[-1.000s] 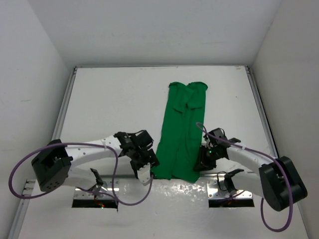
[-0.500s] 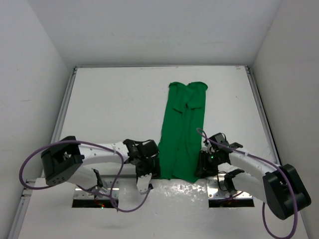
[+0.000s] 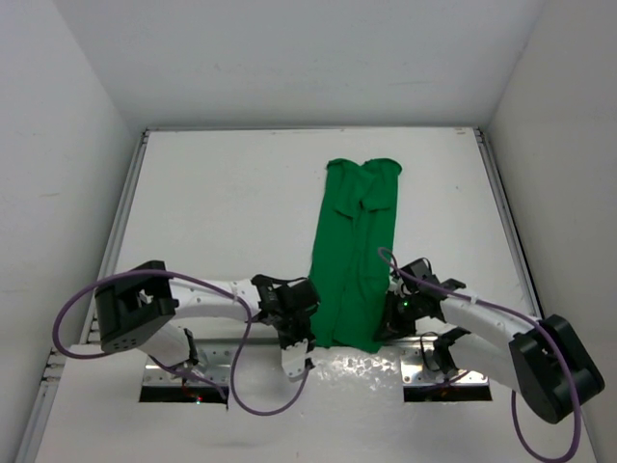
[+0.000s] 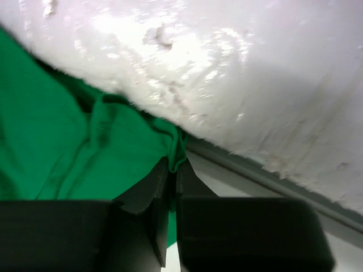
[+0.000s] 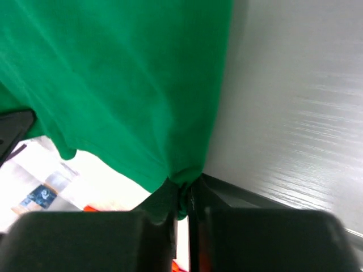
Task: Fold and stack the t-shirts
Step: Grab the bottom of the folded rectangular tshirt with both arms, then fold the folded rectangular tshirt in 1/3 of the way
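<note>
A bright green t-shirt (image 3: 353,253) lies folded into a long narrow strip down the middle of the white table, its collar end far and its hem end near the arms. My left gripper (image 3: 307,326) is at the hem's near left corner and is shut on a pinch of the green t-shirt (image 4: 102,147). At the near right corner my right gripper (image 3: 386,323) is shut on the green t-shirt (image 5: 125,96), with the cloth bunched between its black fingers (image 5: 201,195).
White walls enclose the table (image 3: 212,212) on three sides. Two metal base plates (image 3: 183,381) sit at the near edge by the arm bases, and purple cables (image 3: 241,391) loop beside each arm.
The left arm has slid inward to the shirt's near left corner. Each gripper has closed from open onto the hem.
</note>
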### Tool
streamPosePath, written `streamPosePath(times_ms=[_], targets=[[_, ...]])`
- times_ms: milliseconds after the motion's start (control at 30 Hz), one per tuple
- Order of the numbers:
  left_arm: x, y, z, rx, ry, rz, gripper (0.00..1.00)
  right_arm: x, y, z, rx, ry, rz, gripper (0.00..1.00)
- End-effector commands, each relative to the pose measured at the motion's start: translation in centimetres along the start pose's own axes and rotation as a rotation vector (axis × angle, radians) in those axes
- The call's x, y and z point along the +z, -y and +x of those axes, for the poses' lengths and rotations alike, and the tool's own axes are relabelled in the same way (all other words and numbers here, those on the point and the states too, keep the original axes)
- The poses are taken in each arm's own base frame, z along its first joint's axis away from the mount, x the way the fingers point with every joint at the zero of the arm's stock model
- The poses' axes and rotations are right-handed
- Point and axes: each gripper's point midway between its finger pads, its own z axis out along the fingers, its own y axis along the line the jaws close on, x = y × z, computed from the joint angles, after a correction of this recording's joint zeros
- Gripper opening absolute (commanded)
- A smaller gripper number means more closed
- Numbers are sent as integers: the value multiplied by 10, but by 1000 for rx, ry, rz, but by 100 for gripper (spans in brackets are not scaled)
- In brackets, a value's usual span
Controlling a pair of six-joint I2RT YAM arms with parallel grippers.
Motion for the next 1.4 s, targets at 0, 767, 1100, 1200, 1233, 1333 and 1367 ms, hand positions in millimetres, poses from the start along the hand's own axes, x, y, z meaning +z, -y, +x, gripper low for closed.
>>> streamPosePath(times_ms=[0, 767, 1100, 1200, 1233, 1333, 1367], targets=[[-15, -31, -5, -82, -6, -68, 1, -7, -27, -27, -50, 92, -72, 1], [-149, -167, 143, -985, 80, -337, 0, -97, -61, -174, 28, 337, -77, 0], [-169, -209, 214, -1096, 40, -559, 0, -90, -45, -228, 139, 429, -71, 0], [-174, -215, 231, -1096, 29, -613, 0, -90, -44, -244, 155, 463, -58, 0], [-175, -218, 236, -1089, 23, -628, 0, -90, -43, -249, 157, 466, -50, 0], [-176, -223, 245, -1085, 26, -666, 0, -89, -39, -265, 174, 480, -34, 0], [-176, -226, 247, -1097, 31, -681, 0, -87, -37, -272, 180, 485, -25, 0]])
